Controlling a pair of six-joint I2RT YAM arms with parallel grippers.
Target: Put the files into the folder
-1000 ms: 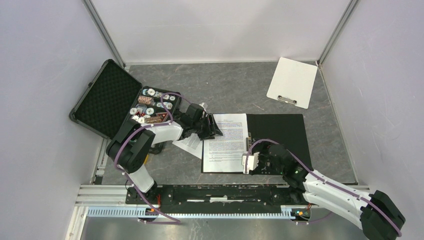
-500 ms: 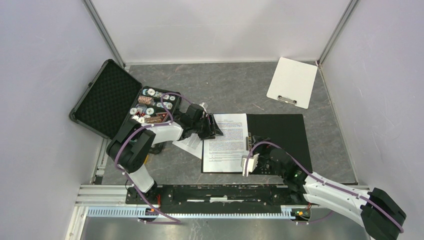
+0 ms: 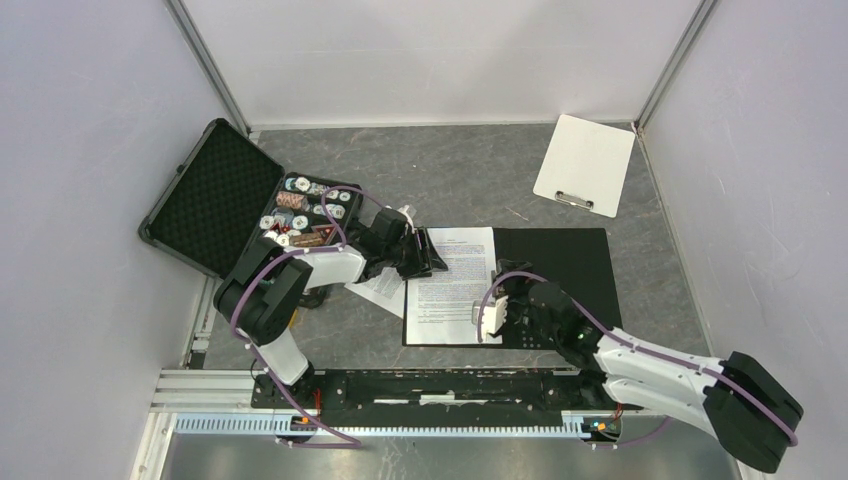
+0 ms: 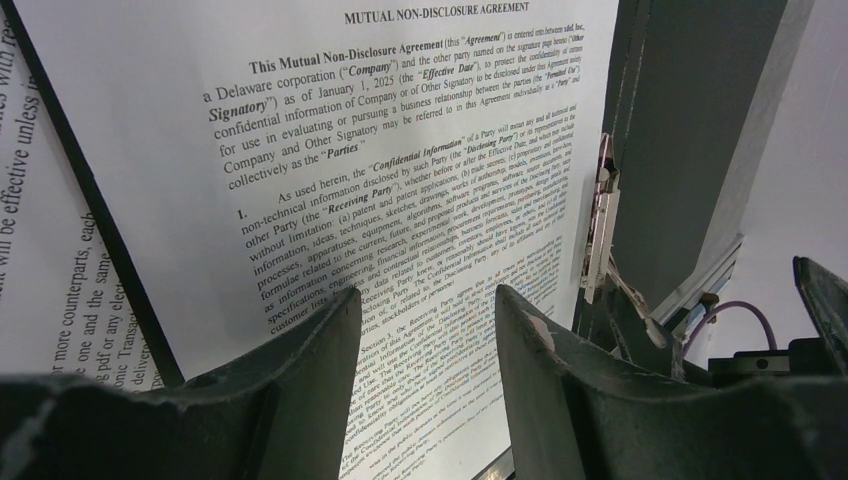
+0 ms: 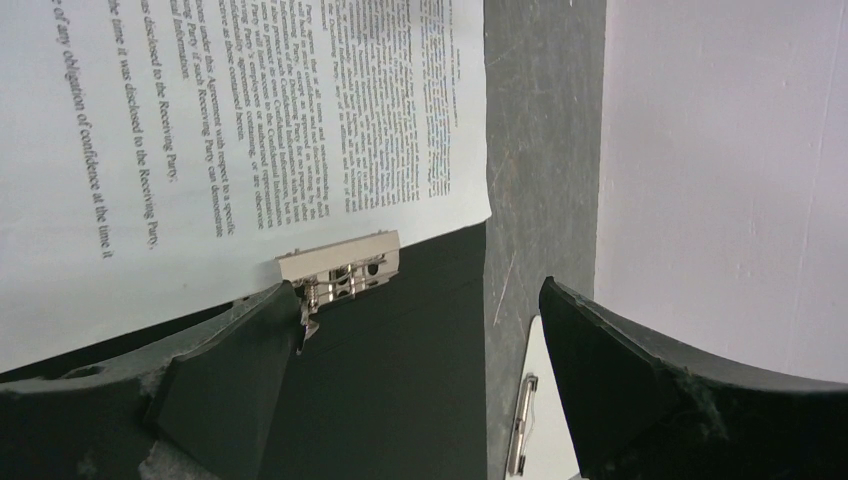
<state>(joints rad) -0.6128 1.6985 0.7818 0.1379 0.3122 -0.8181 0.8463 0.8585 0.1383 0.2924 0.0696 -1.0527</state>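
Passage is left over the counter (image 3: 450,170) far of the folder (image 3: 560,265), bounded by the case (image 3: 215,195) left and the clipboard (image 3: 585,163) right.

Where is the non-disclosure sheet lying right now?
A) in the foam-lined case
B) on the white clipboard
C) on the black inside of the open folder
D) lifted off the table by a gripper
C: the sheet lies flat on the black inside of the folder, its edge beside the metal clip.
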